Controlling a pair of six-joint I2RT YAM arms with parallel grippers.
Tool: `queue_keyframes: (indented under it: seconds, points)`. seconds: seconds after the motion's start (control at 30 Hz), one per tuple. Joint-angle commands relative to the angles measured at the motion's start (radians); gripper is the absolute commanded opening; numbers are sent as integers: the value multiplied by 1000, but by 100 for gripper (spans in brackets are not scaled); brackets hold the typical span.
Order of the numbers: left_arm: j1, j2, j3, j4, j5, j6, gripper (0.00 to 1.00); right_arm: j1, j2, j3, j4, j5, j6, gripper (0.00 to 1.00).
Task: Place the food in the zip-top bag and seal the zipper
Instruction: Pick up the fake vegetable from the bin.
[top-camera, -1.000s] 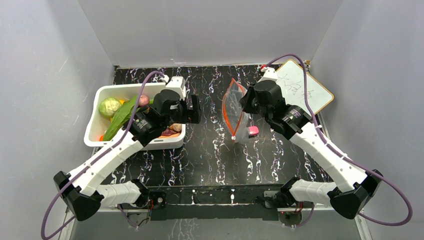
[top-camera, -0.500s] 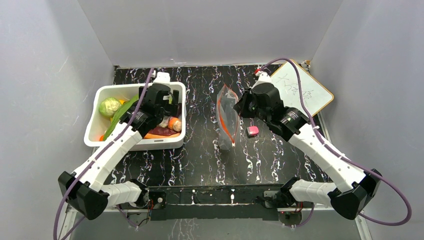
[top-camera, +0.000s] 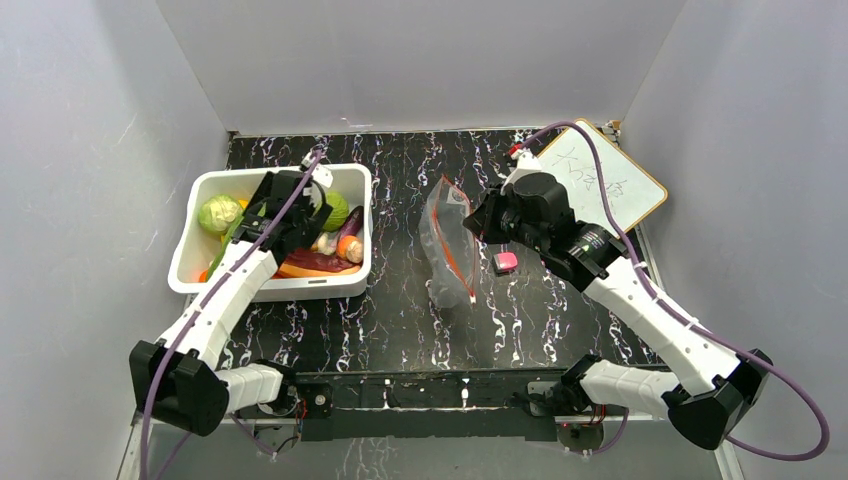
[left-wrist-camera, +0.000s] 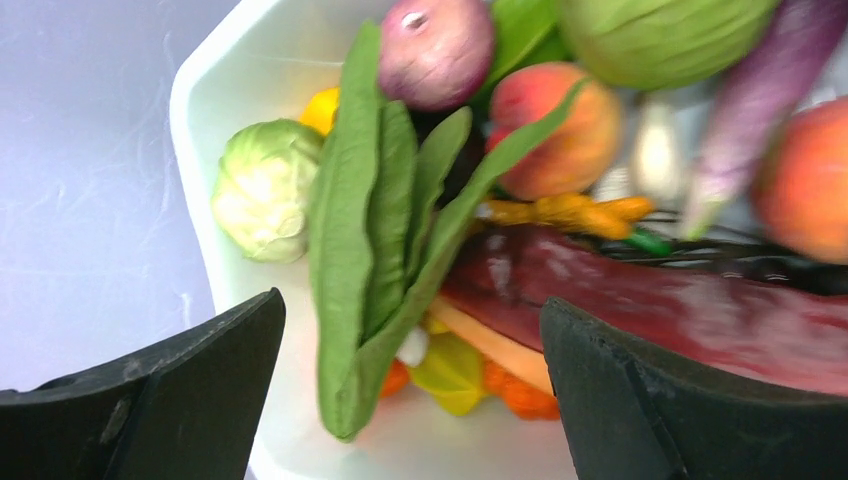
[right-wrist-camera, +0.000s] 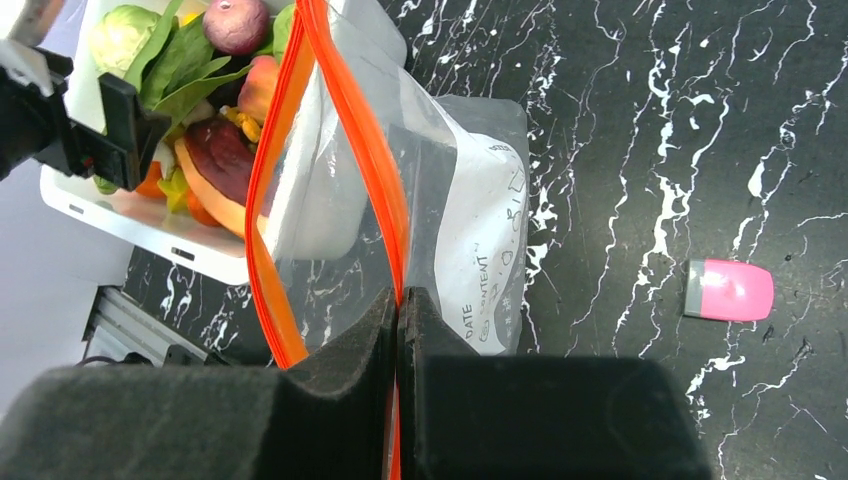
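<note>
Left jaws have swung deeper over the bin, spread wide above the food; right jaws, pinching the zipper, have carried the bag nearer, so another pick looks imminent.

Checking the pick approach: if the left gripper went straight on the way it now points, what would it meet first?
Most likely the long green leafy toy vegetable in the white rectangular plastic bin: it lies centred between the open jaws of the left gripper. Depth is unclear, though.
</note>
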Motion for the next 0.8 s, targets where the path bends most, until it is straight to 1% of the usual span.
queue_keyframes:
  seconds: [0.0,0.07,0.13,0.2,0.37,0.57,0.6,0.67,0.77]
  points:
    - [108,-10,-70,76,-21,211,98,1,-49,-19,68,-27,-17,0]
    - [119,25,-76,81,-30,229,98,2,-59,-27,79,-28,-12,0]
    - [136,56,-76,118,-39,234,98,2,-65,-28,83,-38,-8,0]
    - [160,80,-64,148,-18,245,98,2,-71,-27,80,-43,-8,0]
    - [194,151,-32,163,20,251,98,1,-105,-41,78,-30,-11,0]
    - [209,244,-59,262,18,264,95,1,-120,-59,83,-39,3,0]
    - [209,257,-58,258,22,268,94,1,-119,-62,83,-41,8,0]
    - [209,278,-54,260,19,272,88,2,-119,-62,81,-44,8,0]
    - [209,298,-33,244,35,259,69,2,-125,-68,80,-38,6,0]
